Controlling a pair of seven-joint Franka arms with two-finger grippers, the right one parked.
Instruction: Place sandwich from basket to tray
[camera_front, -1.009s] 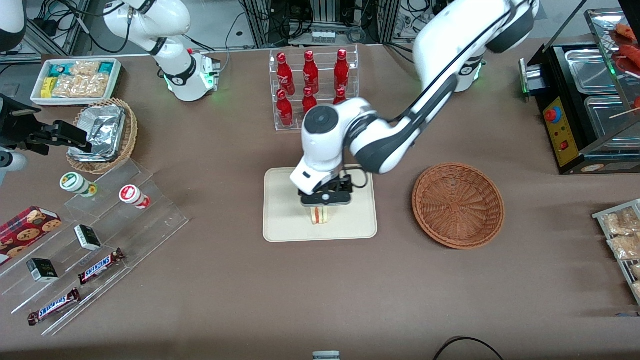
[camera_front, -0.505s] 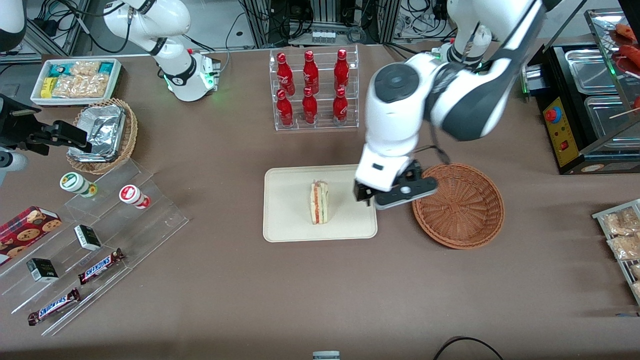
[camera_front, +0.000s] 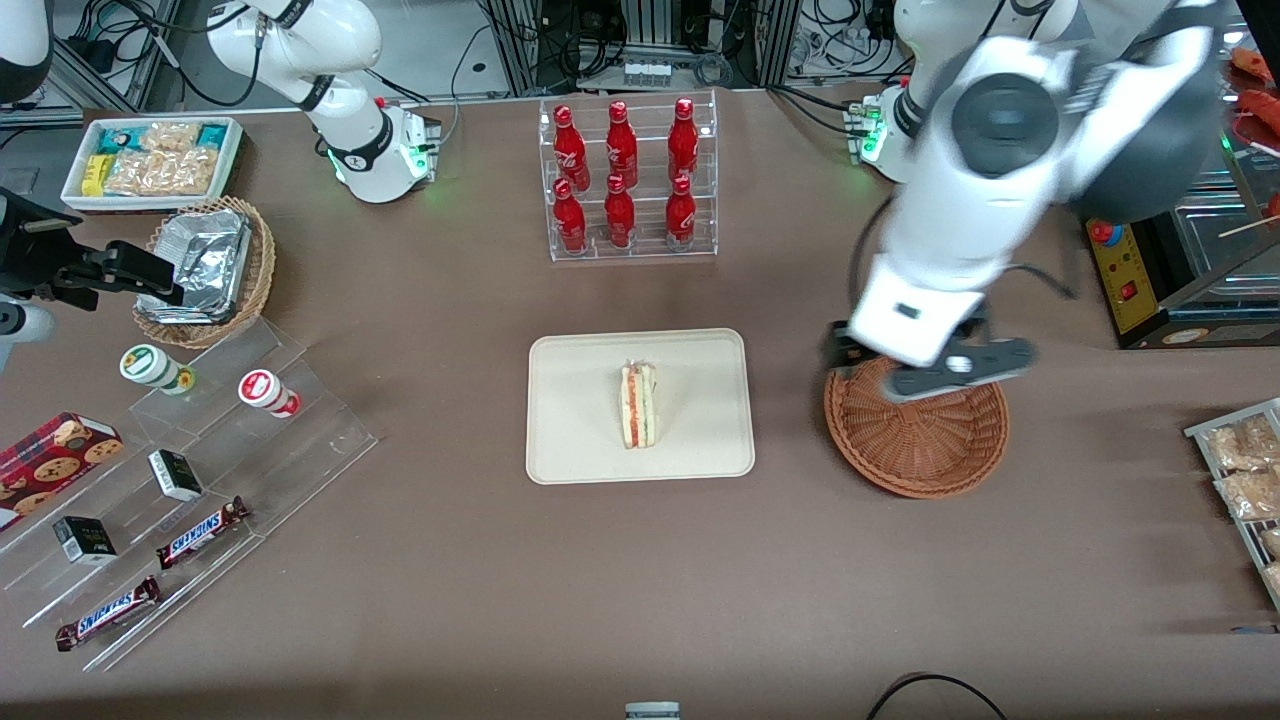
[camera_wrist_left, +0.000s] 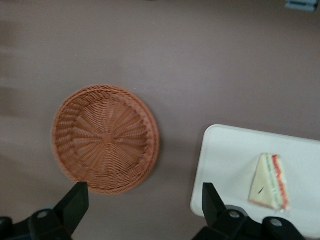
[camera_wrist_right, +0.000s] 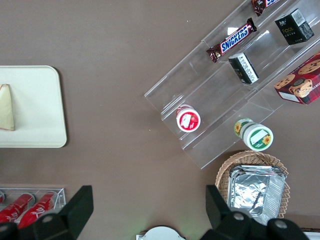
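Note:
The sandwich (camera_front: 638, 405) lies on the middle of the cream tray (camera_front: 580, 400), apart from any gripper. It also shows on the tray (camera_wrist_left: 225, 165) as a white wedge, the sandwich (camera_wrist_left: 270, 182), in the left wrist view. The reddish-brown basket (camera_front: 920, 450) stands beside the tray, toward the working arm's end, and holds nothing. My left gripper (camera_front: 930, 370) hangs high above the basket's rim. In the wrist view the gripper (camera_wrist_left: 142, 202) is open, with bare table between its fingers (camera_wrist_left: 75, 200) and the basket (camera_wrist_left: 105, 137) below.
A clear rack of red bottles (camera_front: 625, 175) stands farther from the camera than the tray. Toward the parked arm's end are a foil-filled wicker basket (camera_front: 205, 265), a white snack tray (camera_front: 150, 160) and acrylic steps with snacks (camera_front: 190, 470). A black food warmer (camera_front: 1180, 200) sits at the working arm's end.
The gripper has let go of the sandwich on the tray, risen, and swung away to above the basket. The sandwich stays where it was set.

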